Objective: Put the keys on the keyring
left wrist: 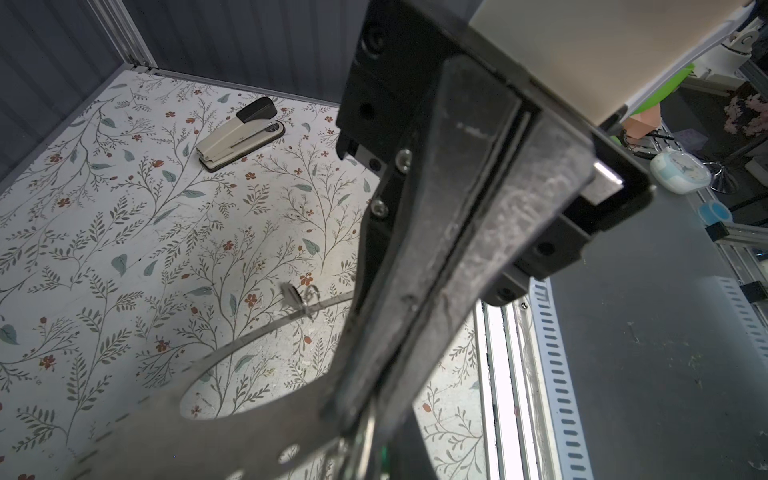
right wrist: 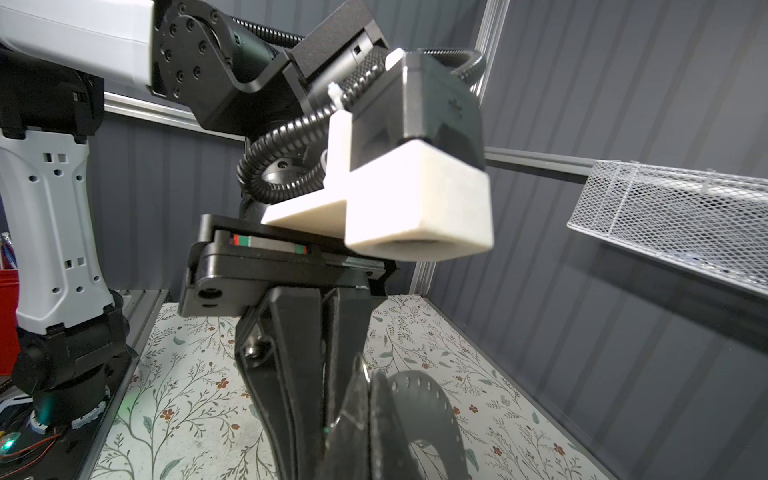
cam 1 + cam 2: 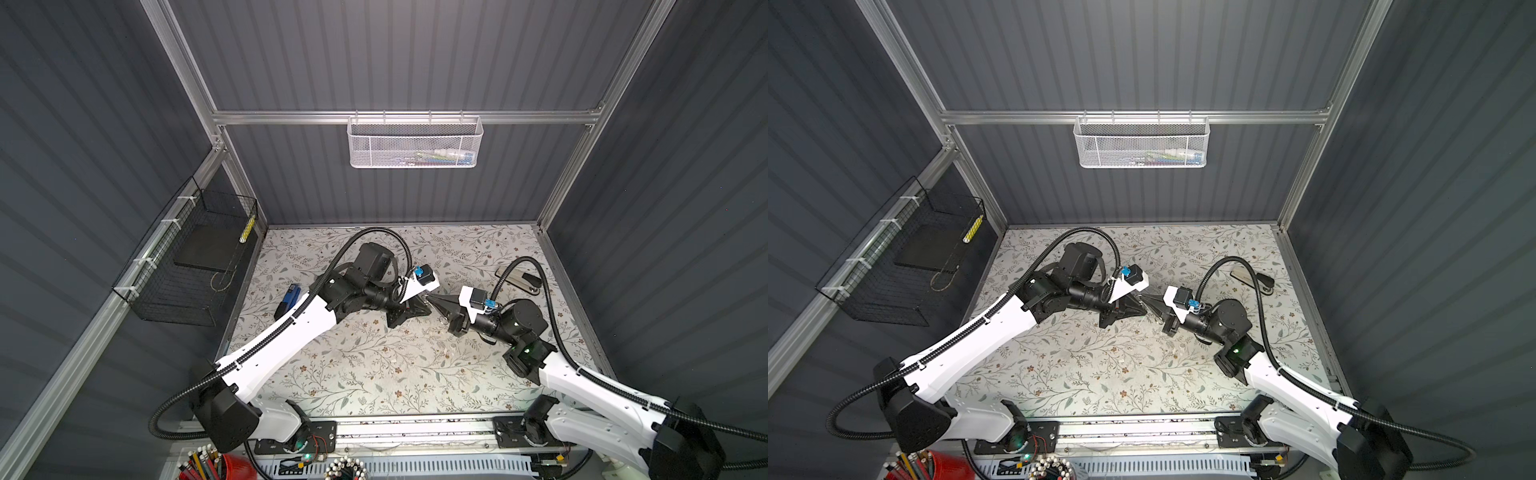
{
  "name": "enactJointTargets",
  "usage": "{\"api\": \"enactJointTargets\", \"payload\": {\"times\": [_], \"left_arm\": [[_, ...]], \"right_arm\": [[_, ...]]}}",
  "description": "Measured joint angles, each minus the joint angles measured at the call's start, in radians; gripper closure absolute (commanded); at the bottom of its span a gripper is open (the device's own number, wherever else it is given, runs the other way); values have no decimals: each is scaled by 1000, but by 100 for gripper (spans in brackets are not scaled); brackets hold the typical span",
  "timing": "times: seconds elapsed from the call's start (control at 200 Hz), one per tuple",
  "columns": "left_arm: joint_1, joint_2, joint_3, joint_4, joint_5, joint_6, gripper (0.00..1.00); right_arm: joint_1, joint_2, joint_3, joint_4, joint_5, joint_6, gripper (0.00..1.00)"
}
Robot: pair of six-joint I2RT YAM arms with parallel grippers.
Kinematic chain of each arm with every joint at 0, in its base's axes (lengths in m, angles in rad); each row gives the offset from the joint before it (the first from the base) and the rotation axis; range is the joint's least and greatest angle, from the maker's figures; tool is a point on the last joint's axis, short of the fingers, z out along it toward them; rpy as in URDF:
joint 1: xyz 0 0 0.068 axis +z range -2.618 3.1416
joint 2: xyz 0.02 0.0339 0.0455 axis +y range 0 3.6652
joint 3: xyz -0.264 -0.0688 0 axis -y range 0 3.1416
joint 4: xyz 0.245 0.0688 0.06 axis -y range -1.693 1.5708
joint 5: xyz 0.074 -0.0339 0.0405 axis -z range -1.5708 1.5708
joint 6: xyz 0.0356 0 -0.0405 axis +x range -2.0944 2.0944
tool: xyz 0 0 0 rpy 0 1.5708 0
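Observation:
Both grippers meet tip to tip above the middle of the table, the left gripper (image 3: pixel 424 303) (image 3: pixel 1139 306) and the right gripper (image 3: pixel 433 300) (image 3: pixel 1145 299). The keyring (image 1: pixel 232 419) (image 2: pixel 432 399), a flat grey annulus with small rim holes, juts from the right gripper's (image 2: pixel 368 374) shut tips. The left gripper's (image 2: pixel 324 424) fingers are pressed together against that spot. Of the keys, only a green sliver (image 1: pixel 384 455) and a thin silver strip show at the left jaws. A small wire ring (image 1: pixel 299 297) sits at the keyring's far rim.
A beige and black stapler (image 3: pixel 519 279) (image 1: pixel 241 137) lies at the back right of the floral table. A blue stapler (image 3: pixel 289 300) lies by the left arm. A black wire basket (image 3: pixel 187 266) hangs on the left wall and a white mesh basket (image 3: pixel 415 141) on the back wall.

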Motion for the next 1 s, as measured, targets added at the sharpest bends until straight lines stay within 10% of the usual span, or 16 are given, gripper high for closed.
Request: {"api": "enactJointTargets", "payload": {"times": [0.265, 0.54, 1.001], "left_arm": [[-10, -144, -76, 23, -150, 7, 53], [-7, -300, -106, 82, -301, 17, 62], [-7, -196, -71, 105, -251, 39, 71]], "right_arm": [[-10, 2, -1, 14, -6, -1, 100], [-17, 21, -2, 51, -41, 10, 100], [-19, 35, -2, 113, -99, 40, 100]]}}
